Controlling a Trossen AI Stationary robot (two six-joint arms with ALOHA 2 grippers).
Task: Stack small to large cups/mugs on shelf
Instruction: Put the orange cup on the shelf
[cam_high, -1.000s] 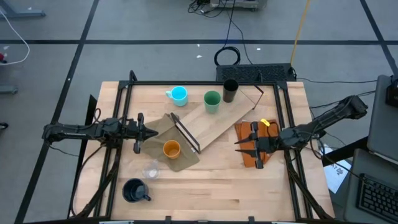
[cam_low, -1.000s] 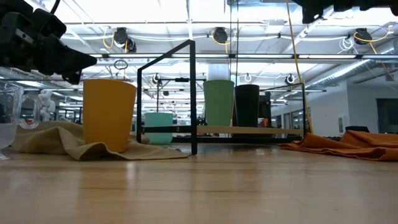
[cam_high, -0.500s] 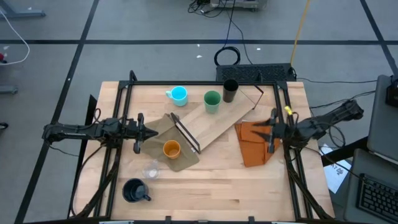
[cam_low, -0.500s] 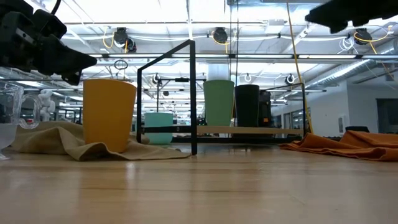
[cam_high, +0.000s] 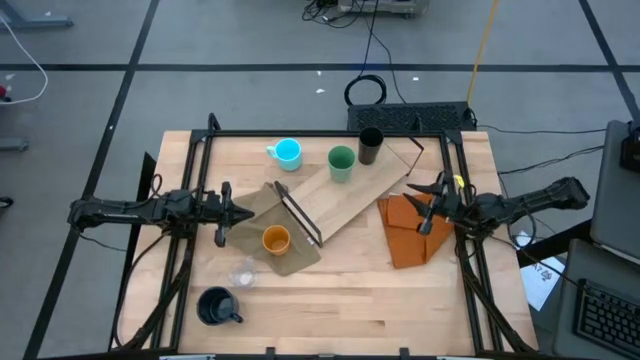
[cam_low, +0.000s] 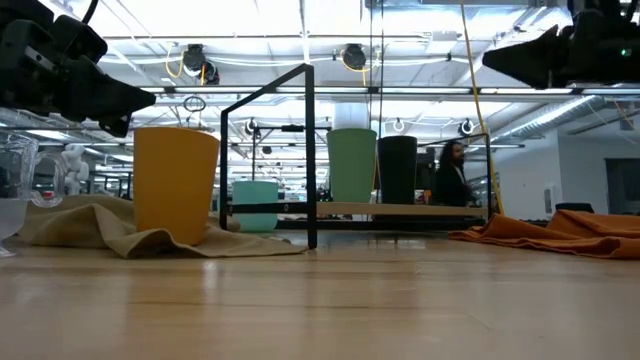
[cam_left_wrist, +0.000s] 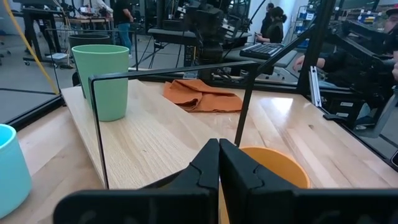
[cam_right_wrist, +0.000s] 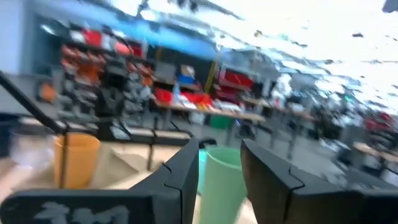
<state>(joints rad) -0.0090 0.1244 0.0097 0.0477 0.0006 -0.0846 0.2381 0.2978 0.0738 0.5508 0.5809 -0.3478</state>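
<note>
While empty and parted, right gripper (cam_high: 422, 207) above orange cloth (cam_high: 408, 236).

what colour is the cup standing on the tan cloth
Orange cup, on the tan cloth; the low view shows it best.

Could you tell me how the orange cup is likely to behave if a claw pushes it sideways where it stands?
The orange cup stands upright on rumpled olive-tan cloth, so it may wobble or tip rather than slide. It looks tall, narrow-based and probably light plastic, so a high push would likely topple it.
</note>
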